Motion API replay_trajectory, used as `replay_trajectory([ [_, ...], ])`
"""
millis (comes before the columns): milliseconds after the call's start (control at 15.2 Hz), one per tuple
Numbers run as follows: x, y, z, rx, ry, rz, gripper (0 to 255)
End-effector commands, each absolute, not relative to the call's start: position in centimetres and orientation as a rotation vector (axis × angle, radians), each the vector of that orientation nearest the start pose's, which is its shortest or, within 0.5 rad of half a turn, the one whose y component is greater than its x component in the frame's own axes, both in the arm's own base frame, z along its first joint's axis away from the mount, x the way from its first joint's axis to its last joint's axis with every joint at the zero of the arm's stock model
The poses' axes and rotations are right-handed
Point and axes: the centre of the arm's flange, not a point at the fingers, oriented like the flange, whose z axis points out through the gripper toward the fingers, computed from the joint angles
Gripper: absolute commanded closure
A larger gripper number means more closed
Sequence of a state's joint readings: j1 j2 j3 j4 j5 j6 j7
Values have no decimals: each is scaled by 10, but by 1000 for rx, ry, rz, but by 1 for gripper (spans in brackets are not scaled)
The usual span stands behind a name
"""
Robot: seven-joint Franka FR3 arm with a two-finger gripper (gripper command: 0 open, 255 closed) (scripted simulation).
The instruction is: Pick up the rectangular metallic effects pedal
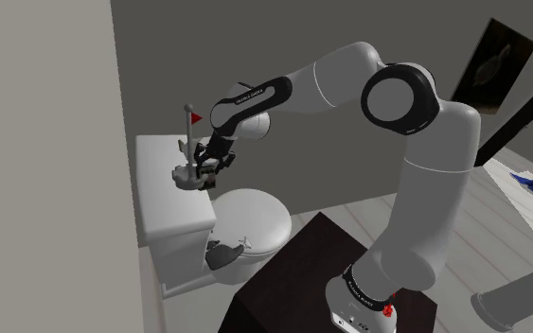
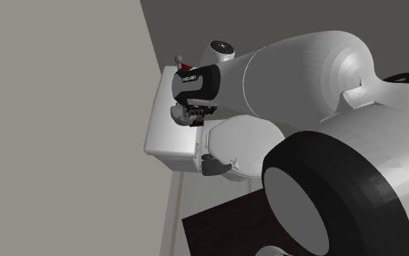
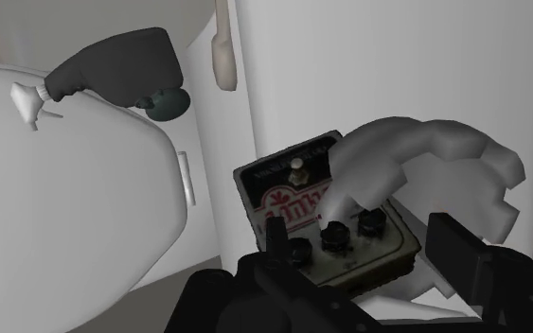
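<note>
Claw (image 3: 361,232) spread astride the pedal (image 3: 323,210) on the toilet tank (image 1: 160,159), shoulder view's red flag (image 1: 195,117) at twelve o'clock; centre it, then pinch the sides squarely

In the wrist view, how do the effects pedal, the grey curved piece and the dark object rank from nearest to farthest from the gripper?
1. The effects pedal: right at the gripper, on the tank lid.
2. The grey curved piece: just beyond the pedal, on the same lid.
3. The dark object: farthest, on the toilet lid.
</note>
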State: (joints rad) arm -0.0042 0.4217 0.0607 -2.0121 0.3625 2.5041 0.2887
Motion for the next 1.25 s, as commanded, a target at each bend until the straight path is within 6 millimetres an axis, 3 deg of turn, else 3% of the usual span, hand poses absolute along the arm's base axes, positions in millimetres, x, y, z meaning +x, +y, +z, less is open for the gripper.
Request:
replay_trajectory([
  [0, 611, 31, 248, -2786, 747, -31, 255],
  [1056, 612, 32, 327, -2786, 747, -31, 255],
  [1188, 612, 32, 328, -2786, 747, -31, 255],
])
